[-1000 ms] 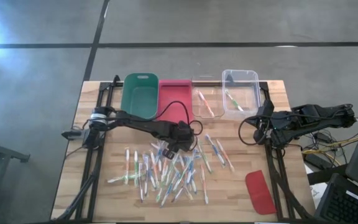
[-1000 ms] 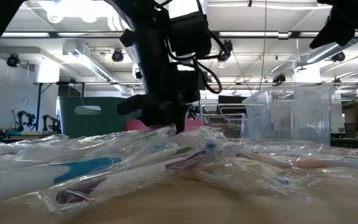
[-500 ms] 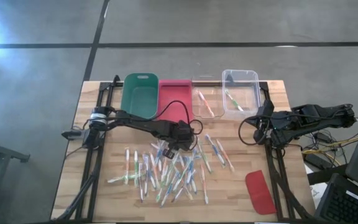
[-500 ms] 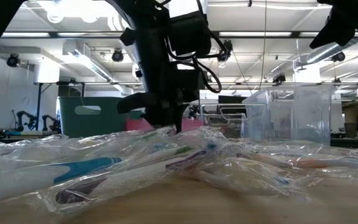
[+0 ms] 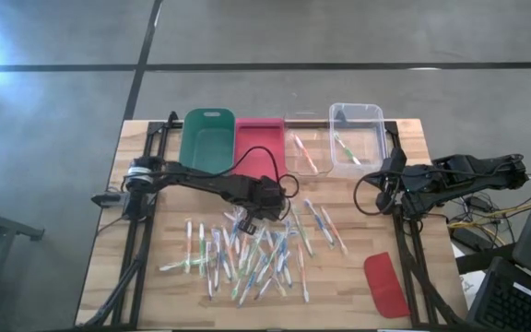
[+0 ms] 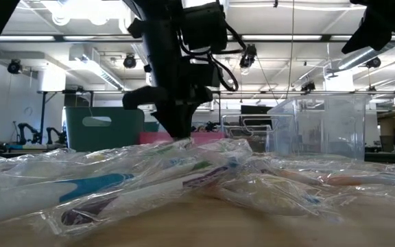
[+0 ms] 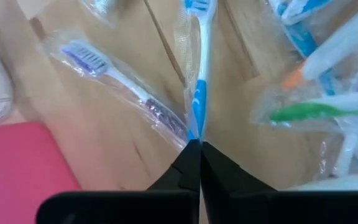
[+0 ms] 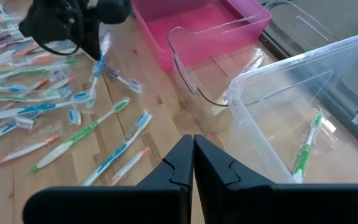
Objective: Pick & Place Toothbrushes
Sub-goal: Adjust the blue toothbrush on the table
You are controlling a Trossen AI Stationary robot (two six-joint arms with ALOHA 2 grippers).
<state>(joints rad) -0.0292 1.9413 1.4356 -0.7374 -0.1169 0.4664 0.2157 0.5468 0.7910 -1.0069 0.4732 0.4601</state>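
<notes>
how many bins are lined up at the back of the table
4, side by side: green bin nearest the left arm's side, then pink bin, then a clear bin with an orange toothbrush, then a taller clear bin with a green toothbrush.

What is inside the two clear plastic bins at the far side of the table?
The right clear bin holds one green toothbrush. The left clear bin holds one toothbrush with orange accents. Nothing else shows inside them; their walls are transparent, so little is hidden.
</notes>
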